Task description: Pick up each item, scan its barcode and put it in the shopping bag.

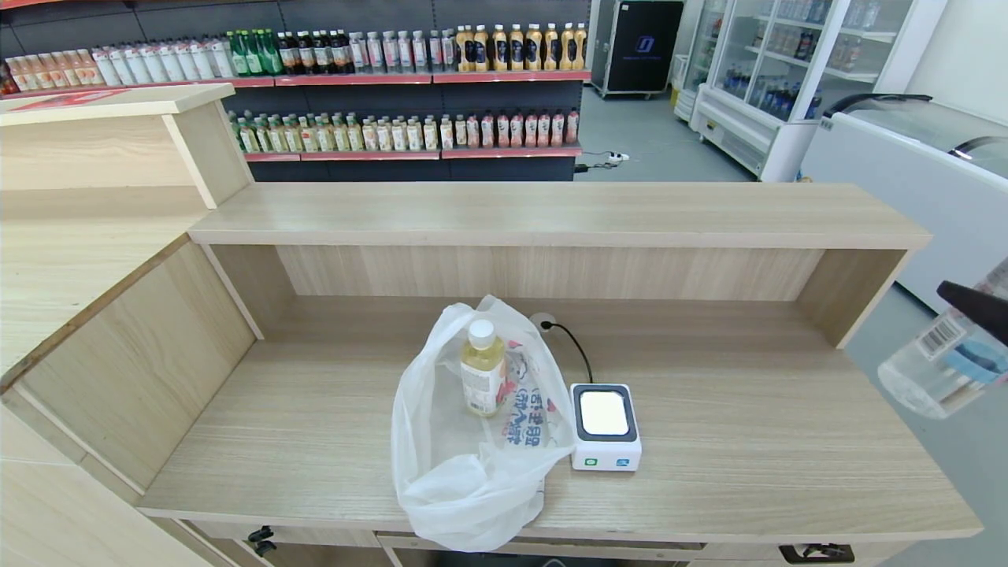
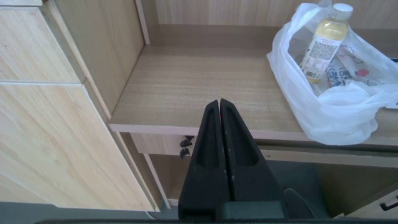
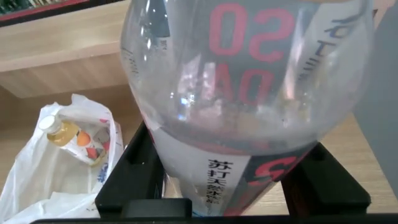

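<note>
While right end effector (image 1: 967, 327) clamps clear rounded bottle (image 1: 937, 374), crinkly white bag (image 1: 472, 484).

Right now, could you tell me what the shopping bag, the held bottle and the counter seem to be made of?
Shopping bag: thin translucent plastic film, crinkled and slightly glossy; the yellow drink inside shows at the open mouth. Bottle in the right gripper: clear, probably plastic, with highlights and a printed label. Counter: matte wood-grain surface, possibly laminate over board.

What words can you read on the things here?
"SO" over "DA": red letters on the clear bottle.
Barcode on that bottle: digits too small to read.
Blue print on the shopping bag: too blurred to read.
Label of the yellow bottle: too small.
</note>
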Motion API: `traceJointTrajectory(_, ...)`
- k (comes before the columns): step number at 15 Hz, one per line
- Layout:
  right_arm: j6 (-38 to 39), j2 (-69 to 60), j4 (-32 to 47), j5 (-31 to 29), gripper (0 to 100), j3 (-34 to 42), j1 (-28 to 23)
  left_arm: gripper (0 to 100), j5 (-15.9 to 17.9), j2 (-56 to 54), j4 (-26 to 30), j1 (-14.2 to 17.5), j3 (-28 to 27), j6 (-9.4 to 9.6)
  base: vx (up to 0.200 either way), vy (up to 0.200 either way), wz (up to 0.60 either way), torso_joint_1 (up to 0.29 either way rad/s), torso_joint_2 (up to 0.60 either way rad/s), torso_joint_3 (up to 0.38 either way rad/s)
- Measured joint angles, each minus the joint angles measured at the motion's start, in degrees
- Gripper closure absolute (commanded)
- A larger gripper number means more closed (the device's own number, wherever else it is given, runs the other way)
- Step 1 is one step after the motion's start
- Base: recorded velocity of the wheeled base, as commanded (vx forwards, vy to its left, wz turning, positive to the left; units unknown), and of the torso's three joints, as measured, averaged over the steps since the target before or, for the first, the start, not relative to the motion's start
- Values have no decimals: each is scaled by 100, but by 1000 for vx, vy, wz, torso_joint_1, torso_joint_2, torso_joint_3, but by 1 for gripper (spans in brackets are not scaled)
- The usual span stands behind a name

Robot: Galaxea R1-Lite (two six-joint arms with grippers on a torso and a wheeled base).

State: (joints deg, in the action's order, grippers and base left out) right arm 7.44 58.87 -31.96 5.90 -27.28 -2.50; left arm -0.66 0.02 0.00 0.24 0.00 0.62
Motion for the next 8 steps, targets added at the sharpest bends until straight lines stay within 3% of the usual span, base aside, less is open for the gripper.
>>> traceJointTrajectory(4,-55,179,-79,44,100,85,16,100,1,0,0,-2,0,-9,0,0,0,0,0,0)
traceJointTrajectory(8,0,246,-101,90,100,39,38,100,0,0,0,2,0,-94,-200,0,0,4,1,2)
